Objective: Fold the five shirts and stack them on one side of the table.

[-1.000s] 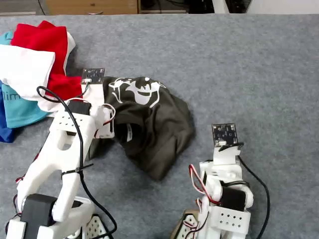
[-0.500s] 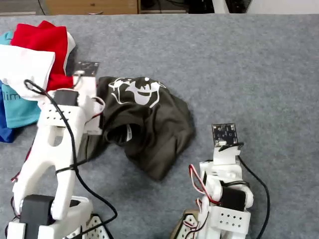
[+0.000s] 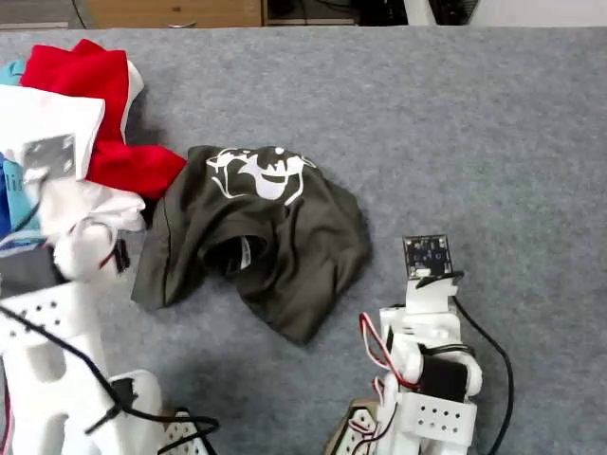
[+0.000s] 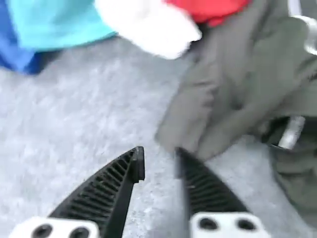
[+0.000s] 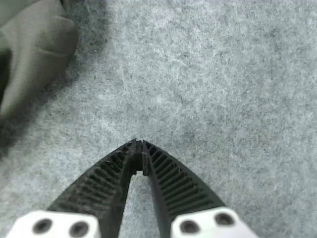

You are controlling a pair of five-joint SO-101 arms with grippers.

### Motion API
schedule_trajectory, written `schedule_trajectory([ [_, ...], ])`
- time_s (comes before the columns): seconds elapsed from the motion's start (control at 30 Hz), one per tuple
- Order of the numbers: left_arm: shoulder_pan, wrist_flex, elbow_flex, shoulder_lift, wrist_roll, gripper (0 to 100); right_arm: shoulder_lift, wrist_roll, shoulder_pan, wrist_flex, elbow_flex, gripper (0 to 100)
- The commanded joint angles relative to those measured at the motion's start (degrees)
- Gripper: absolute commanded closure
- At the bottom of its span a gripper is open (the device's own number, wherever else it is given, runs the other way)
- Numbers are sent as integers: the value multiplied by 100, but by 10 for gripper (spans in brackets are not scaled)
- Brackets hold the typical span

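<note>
The dark shirt point(image 3: 285, 237) lies crumpled in the middle of the grey table point(image 3: 474, 123), not folded. Its long side runs across the table, from the heap on the left toward the right arm. Its white picture faces up at the far edge. The neck hole opens toward the arms.

The red shirt point(image 3: 81, 76) and white shirt point(image 3: 43, 123) sit in the heap, and the red one touches the dark shirt. The light blue shirt point(image 4: 54, 20) and blue shirt point(image 4: 15, 49) are partly hidden under them and cut off at the edge.

The left gripper point(image 4: 159, 162) is over the table beside the dark shirt's edge. Its fingers are a little apart and hold nothing. The right gripper point(image 5: 139, 151) has its fingers pressed together over bare table.
</note>
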Motion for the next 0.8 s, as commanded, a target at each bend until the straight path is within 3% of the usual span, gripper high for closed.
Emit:
schedule_trajectory([
  [0.0,-809,-387,642,-391,-79,737,-497,-53,-637,35,-4,991],
  [0.17,-1160,-387,1090,-418,-202,725,-497,-53,-1323,35,-4,991],
  [0.47,-1125,-396,1196,-444,-475,725,-505,35,-1736,-88,-13,990],
  [0.63,-1125,-738,1530,-409,-475,725,-497,1442,-1481,-1626,-119,957],
  [0.77,-1160,-1758,2734,-462,-475,725,-444,1354,-1095,-2998,-330,919],
])
